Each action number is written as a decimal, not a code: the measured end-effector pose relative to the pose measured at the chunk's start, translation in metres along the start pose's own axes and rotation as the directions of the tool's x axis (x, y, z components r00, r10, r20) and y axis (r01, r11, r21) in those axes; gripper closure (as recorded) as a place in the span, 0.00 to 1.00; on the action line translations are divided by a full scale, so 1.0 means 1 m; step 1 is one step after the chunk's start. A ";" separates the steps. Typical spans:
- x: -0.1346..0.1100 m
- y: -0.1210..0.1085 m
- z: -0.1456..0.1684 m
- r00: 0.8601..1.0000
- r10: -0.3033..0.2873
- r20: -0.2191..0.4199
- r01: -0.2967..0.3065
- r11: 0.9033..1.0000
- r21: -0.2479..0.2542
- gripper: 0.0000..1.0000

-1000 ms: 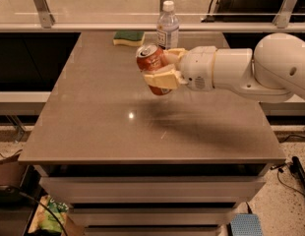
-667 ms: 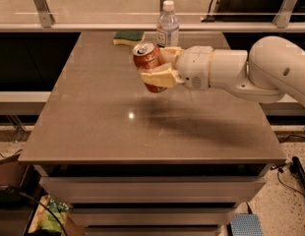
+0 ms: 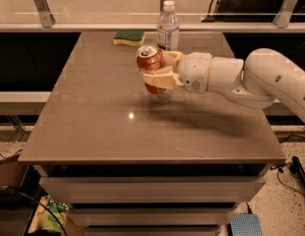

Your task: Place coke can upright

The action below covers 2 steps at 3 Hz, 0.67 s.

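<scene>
The coke can (image 3: pixel 149 62) is red-orange with a silver top and pull tab. It stands nearly upright in my gripper (image 3: pixel 157 69), which is shut on it from the right. The can hangs just above the grey table (image 3: pixel 93 122), over its back middle part. One cream finger (image 3: pixel 160 78) crosses the can's front and hides its lower half. My white arm reaches in from the right edge of the view.
A clear water bottle (image 3: pixel 167 27) with a white cap stands just behind the can. A green and yellow sponge (image 3: pixel 129 38) lies at the table's back left. A glass railing runs behind the table. Drawers sit below the tabletop.
My gripper has lowered the can a little. The can stays upright in the grip. The bottle and sponge have not moved.
</scene>
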<state>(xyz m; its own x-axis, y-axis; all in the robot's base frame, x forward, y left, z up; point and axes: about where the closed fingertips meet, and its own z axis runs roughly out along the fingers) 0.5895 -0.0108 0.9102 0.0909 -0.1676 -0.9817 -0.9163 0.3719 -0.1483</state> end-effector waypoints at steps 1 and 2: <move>0.020 -0.008 0.003 0.998 0.060 0.012 -0.060 0.998 0.001 1.00; 0.034 -0.013 0.004 0.994 0.106 0.018 -0.106 0.994 0.004 1.00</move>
<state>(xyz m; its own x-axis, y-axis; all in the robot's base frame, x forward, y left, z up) 0.6065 -0.0175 0.8780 0.0003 -0.1104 -0.9939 -0.9194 0.3910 -0.0437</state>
